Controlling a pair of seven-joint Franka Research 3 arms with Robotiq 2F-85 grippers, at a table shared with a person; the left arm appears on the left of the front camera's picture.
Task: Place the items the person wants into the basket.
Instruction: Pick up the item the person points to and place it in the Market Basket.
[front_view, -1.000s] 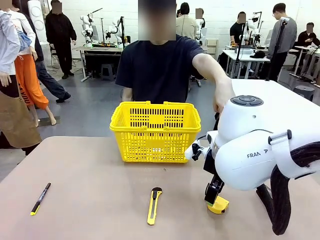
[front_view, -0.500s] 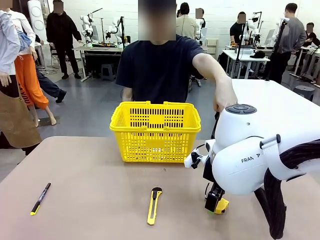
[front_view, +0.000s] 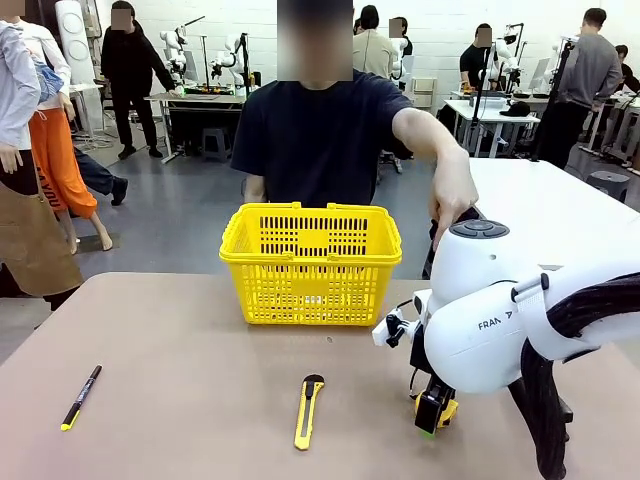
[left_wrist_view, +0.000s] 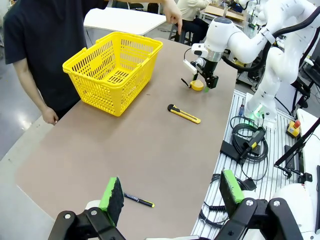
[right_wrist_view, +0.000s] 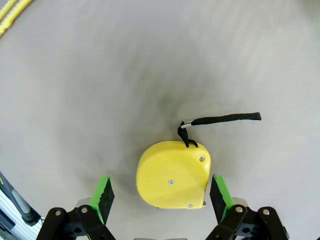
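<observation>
Zero items seen in basket (front_view: 310, 262); tape measure (right_wrist_view: 173, 175) straddled by wide-open right gripper (right_wrist_view: 161, 187), not yet gripped; utility knife (front_view: 309, 410) untouched.

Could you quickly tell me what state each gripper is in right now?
Left gripper: open, holding nothing.
Right gripper: open around the tape measure, not gripping it.

The tape measure (right_wrist_view: 172, 174) has a smooth yellow plastic shell with a soft sheen and small metal screws; its strap (right_wrist_view: 225, 119) looks like woven black cloth. The surface (right_wrist_view: 90, 75) beneath is matt, grey-brown and even. The right claw (right_wrist_view: 161, 196) carries dull green pads (right_wrist_view: 103, 197) that look rubbery. The basket (front_view: 310, 262) is glossy yellow plastic, the utility knife (front_view: 309, 410) yellow and black plastic. The right arm's shell (front_view: 490, 320) is glossy white, the person's T-shirt (front_view: 320, 140) matt dark cloth
</observation>
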